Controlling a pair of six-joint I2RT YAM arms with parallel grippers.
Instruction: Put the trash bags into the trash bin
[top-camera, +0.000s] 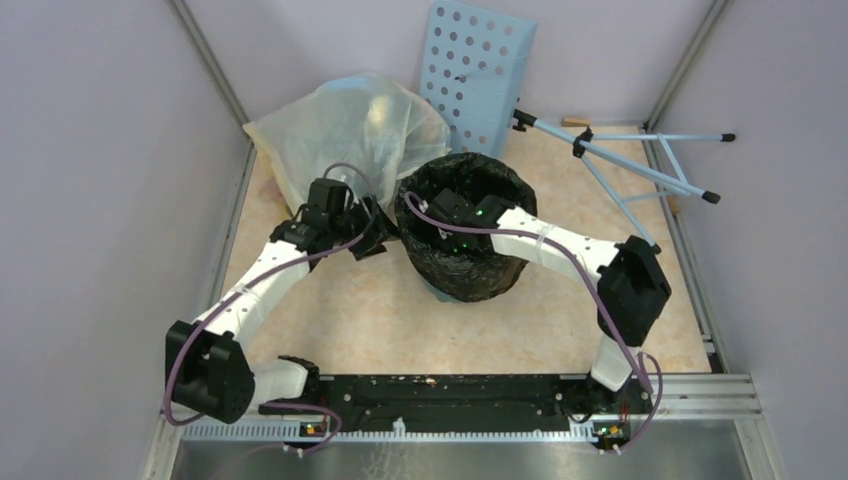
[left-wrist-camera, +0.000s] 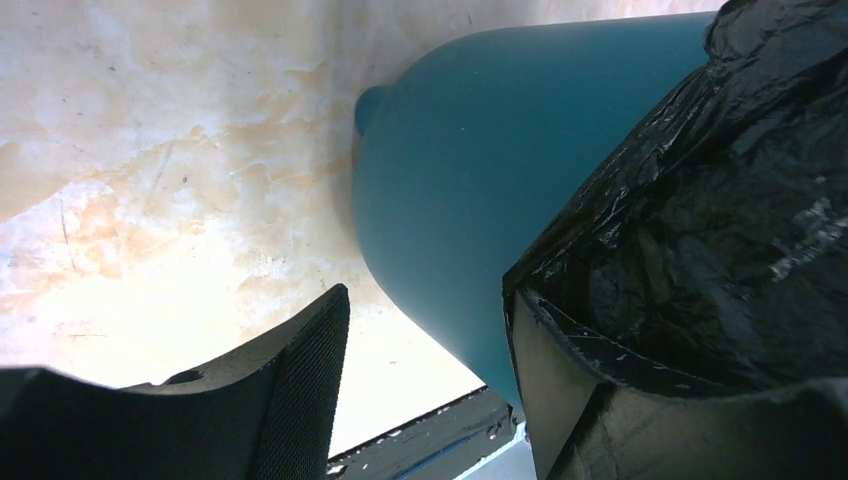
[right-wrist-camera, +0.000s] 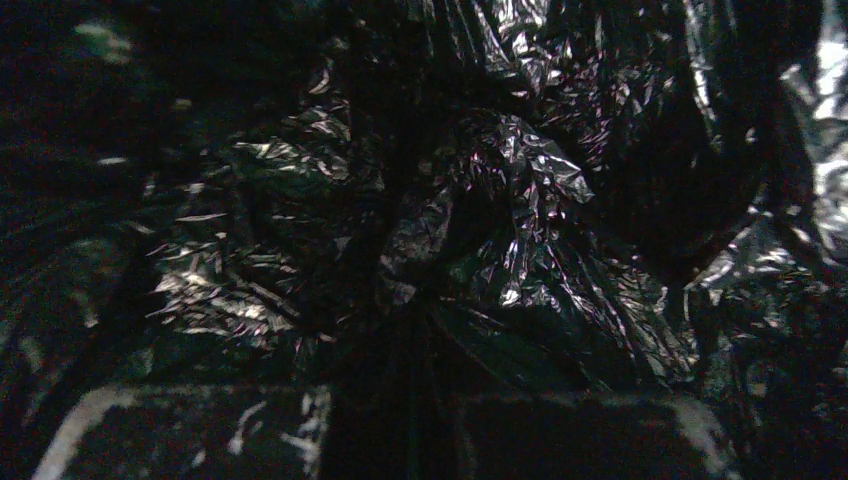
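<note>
At mid-table stands one teal bin (left-wrist-camera: 450, 170), upright, with one black bag (top-camera: 470, 272) lining it: the film fills the inside, folds over the rim and hangs down the outer wall, so only the narrow base shows from above. Two arms reach for it. One, the left gripper (left-wrist-camera: 425, 300), sits just outside the bin's left wall with its jaws well apart and nothing between them; the bag's hanging edge lies against its right finger (left-wrist-camera: 560, 400), while the other finger is free above the table (top-camera: 350, 320). The second, the right gripper (right-wrist-camera: 395, 400), is down inside the bin with its jaws together; crinkled folds gather just at its tips, but whether any film is pinched I cannot tell. Behind the bin lie one bulging translucent bag (top-camera: 340, 125), touching the left arm's wrist, one pale blue holed panel (top-camera: 480, 60) leaning on the back wall, and one folding stand (top-camera: 580, 140) on its side
</note>
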